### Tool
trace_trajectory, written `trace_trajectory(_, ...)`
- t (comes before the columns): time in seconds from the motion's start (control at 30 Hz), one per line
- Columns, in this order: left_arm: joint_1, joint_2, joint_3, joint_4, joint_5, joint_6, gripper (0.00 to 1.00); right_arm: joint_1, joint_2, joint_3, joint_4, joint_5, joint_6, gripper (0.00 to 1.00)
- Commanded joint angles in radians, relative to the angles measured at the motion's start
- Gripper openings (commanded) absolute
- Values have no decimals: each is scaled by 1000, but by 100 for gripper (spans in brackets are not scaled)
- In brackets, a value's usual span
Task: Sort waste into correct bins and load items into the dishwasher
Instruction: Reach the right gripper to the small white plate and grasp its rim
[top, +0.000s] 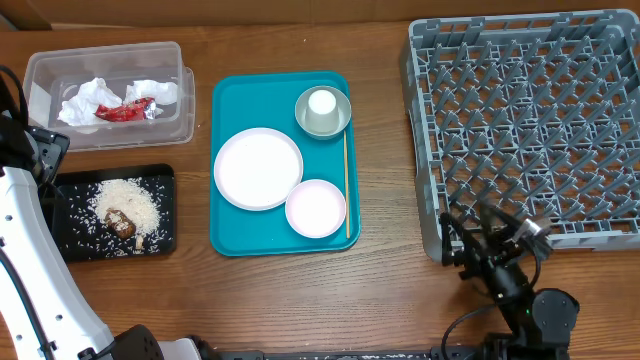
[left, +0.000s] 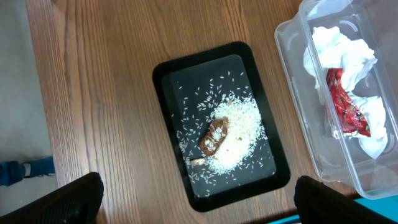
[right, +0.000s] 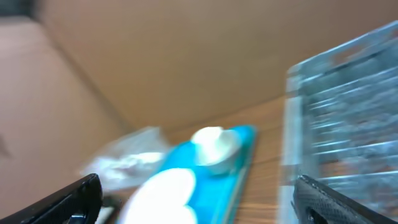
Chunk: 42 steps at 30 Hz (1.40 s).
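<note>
Napkins (top: 85, 100) and red wrapper (top: 125, 110) in clear tub (top: 170, 60); rice (top: 132, 200) and brown lump (top: 120, 222) on black tray (top: 75, 235); white plate (top: 258, 168) flat, left of grey rack (top: 530, 120).

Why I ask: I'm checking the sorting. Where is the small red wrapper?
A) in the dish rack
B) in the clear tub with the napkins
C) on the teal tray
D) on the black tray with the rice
B: the red wrapper lies in the clear plastic tub among crumpled white napkins; the black tray holds rice and a brown lump.

Wooden table (top: 380, 300) carries clear tub (top: 105, 47), black tray (top: 166, 212), teal tray (top: 240, 100), grey rack (top: 520, 110).
</note>
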Motion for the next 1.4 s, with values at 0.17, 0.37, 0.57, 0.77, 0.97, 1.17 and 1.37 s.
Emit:
trace_trajectory(0.17,-2,-7,-5,-2,5,-21,100,-1,-9,-7,470,-100,548,100)
trace_trajectory(0.37,-2,-7,-5,-2,5,-21,100,-1,9,127,399,-26,533,99)
trace_trajectory(0.57,-2,-7,-5,-2,5,-21,100,-1,161,394,89,-98,308,100)
trace_trajectory(0.77,-2,-7,-5,-2,5,-21,100,-1,463,705,-174,-179,127,100)
trace_trajectory(0.97,-2,-7,-5,-2,5,-21,100,31,787,981,-303,-330,2,99)
trace_trajectory(1.17,-2,-7,-5,-2,5,-21,100,312,1052,1238,-692,-116,-251,99)
trace_trajectory(1.37,-2,-7,-5,-2,5,-21,100,738,1236,1313,-862,555,-239,100)
